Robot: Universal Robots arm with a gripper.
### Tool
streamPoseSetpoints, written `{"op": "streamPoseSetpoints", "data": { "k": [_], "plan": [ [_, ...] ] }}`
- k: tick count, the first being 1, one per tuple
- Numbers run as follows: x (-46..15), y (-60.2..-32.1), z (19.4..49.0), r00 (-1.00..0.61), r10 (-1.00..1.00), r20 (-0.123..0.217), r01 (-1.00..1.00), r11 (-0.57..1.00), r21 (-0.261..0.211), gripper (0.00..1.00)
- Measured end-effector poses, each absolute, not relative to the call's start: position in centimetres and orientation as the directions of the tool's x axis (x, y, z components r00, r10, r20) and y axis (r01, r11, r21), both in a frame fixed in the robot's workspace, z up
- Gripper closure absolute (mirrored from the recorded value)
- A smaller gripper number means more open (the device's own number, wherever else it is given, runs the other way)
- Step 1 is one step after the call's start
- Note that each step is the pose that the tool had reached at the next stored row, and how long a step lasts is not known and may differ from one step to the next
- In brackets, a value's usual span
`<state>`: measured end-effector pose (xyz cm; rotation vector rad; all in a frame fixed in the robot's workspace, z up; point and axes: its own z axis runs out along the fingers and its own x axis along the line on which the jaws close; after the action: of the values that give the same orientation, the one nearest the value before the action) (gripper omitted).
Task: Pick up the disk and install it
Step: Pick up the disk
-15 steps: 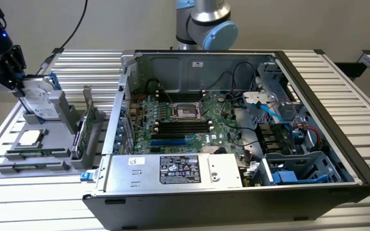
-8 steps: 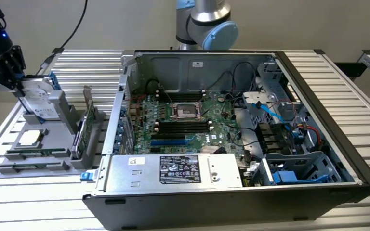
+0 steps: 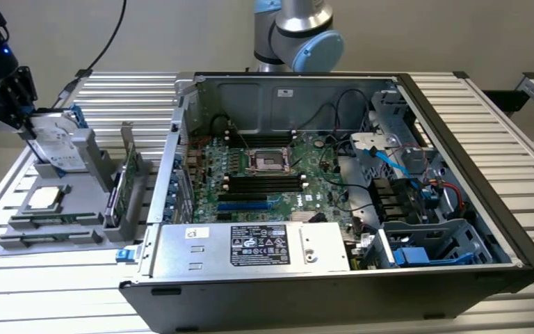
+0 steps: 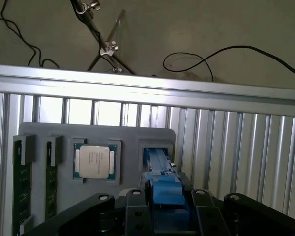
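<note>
The disk [image 3: 58, 142] stands upright in a slot of a grey holder [image 3: 95, 167] at the exterior view's left, with its white label and blue carrier showing. My gripper [image 3: 28, 129] is down over its top edge. In the wrist view the disk [image 4: 162, 182] shows its blue carrier edge straight under my gripper [image 4: 166, 204], still seated in the grey holder [image 4: 98, 137]. The open computer case [image 3: 489, 209] stands to the exterior view's right, with a drive cage [image 3: 434, 243] at its near right corner.
The grey holder also carries a square silver chip [image 3: 46, 198] [image 4: 94, 161], memory sticks [image 4: 22, 187] and an upright card [image 3: 128, 174]. Inside the case are the motherboard [image 3: 258, 177], a labelled silver box [image 3: 248, 247] and loose cables [image 3: 388, 160]. The slatted table's edge rail [image 4: 147, 88] lies beyond the holder.
</note>
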<state>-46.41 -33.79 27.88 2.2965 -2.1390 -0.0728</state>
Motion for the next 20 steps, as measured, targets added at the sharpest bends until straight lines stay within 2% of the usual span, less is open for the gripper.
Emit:
{"op": "streamPoseSetpoints", "data": {
  "k": [20],
  "plan": [
    [-46.4, -33.79, 27.59, 0.039, -0.999, -0.033, -0.999, -0.04, 0.035, 0.67]
  ]
}}
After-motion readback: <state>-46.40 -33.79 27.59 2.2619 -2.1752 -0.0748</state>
